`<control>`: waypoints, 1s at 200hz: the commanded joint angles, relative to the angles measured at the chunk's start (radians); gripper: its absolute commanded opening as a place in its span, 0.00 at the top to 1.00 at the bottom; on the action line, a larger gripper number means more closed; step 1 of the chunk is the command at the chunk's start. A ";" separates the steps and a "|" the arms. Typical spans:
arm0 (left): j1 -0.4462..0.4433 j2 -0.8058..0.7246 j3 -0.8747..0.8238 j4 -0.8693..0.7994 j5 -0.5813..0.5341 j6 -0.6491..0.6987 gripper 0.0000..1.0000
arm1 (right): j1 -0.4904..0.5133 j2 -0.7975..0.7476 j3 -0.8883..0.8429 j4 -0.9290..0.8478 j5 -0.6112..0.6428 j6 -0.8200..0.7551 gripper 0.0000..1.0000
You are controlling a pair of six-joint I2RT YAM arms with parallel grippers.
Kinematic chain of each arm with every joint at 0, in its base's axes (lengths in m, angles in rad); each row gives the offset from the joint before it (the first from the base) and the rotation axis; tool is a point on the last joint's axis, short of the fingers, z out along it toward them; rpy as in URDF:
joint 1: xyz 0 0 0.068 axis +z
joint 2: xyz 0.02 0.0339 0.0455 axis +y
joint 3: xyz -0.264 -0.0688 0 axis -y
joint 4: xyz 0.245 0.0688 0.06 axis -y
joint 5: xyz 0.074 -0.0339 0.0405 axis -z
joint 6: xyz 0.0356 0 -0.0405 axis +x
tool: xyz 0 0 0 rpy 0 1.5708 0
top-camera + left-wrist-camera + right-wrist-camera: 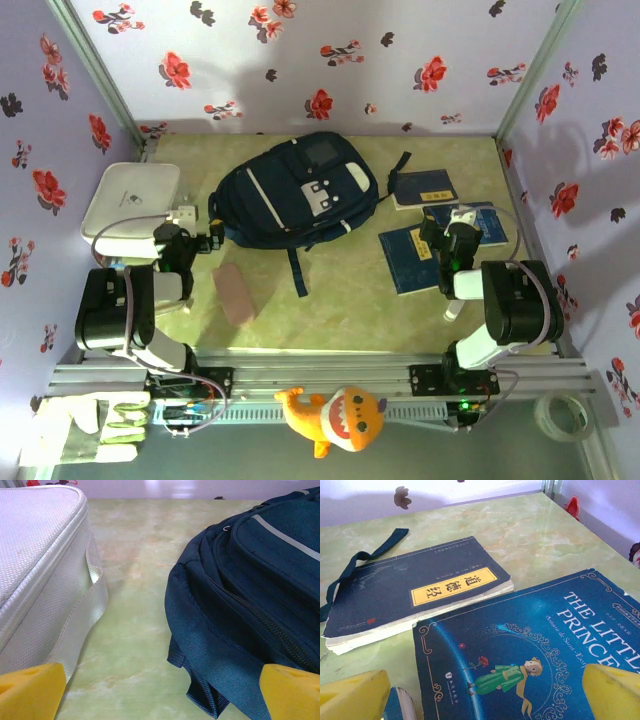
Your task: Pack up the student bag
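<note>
White box (pixel 130 198): far left of the table (pixel 340 310).
Left gripper (pixel 203 238): spread wide, empty, between box and bag.
Student bag (pixel 295 195): lying flat mid-table.
Blue books (pixel 410 258): right of the bag, close together.
Right gripper (pixel 455 235): spread wide, empty, over the books.

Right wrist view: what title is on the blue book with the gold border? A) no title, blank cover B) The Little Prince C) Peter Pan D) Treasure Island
B: the cover of the blue book reads THE LITTLE PRINCE in white letters, with a small boy figure and a rose drawn below it.
</note>
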State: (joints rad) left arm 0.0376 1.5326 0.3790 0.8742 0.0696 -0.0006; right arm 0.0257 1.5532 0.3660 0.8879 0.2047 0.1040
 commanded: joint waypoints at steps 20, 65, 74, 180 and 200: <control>-0.002 0.012 0.017 0.006 -0.036 -0.005 0.00 | -0.006 0.005 0.022 -0.003 -0.009 -0.013 0.01; -0.001 0.011 0.015 0.006 -0.036 -0.005 0.00 | -0.006 0.005 0.022 -0.003 -0.009 -0.014 0.01; -0.002 0.011 0.015 0.008 -0.038 -0.006 0.00 | -0.006 0.005 0.022 -0.003 -0.009 -0.013 0.01; 0.004 0.012 0.016 0.007 -0.044 -0.016 0.00 | -0.010 0.008 0.028 -0.010 -0.020 -0.010 0.01; 0.004 0.012 0.015 0.007 -0.044 -0.016 0.00 | -0.010 0.007 0.025 -0.009 -0.019 -0.010 0.01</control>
State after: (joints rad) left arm 0.0376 1.5326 0.3790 0.8742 0.0628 -0.0029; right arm 0.0238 1.5532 0.3668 0.8837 0.1978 0.1043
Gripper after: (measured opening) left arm 0.997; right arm 0.993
